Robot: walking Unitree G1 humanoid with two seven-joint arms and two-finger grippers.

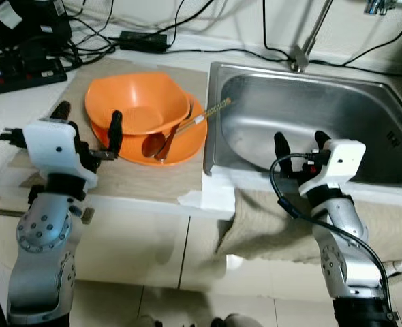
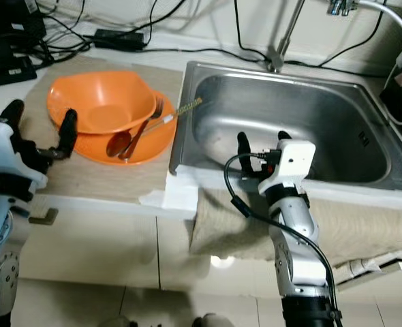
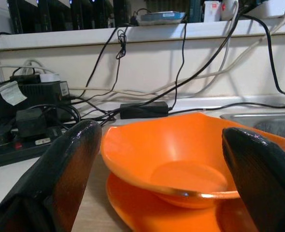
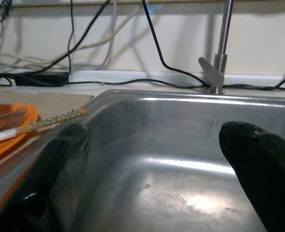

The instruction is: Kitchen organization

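Where legible, no writing: orange bowl (image 1: 136, 102).

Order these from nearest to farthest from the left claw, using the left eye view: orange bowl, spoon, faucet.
Left claw:
1. Orange bowl, just ahead of it on the mat.
2. Spoon, on the plate toward the sink.
3. Faucet, behind the sink.

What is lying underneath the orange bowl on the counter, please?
The orange bowl sits on an orange plate, which also carries a spoon and fork. The plate's centre is covered by the bowl.
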